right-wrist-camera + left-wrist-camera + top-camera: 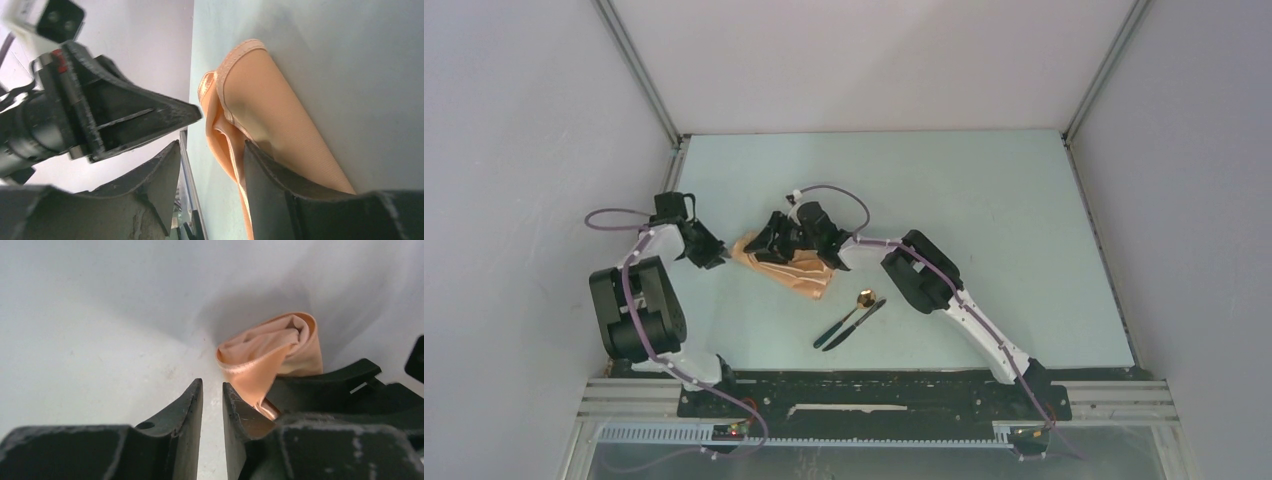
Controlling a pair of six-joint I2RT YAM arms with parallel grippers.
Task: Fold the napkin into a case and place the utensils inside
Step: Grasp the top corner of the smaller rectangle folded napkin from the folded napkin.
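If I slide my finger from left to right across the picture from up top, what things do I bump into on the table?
Left claw → peach napkin with the right claw on it → spoon with its gold bowl → dark knife-like piece → the right arm's big dark elbow.
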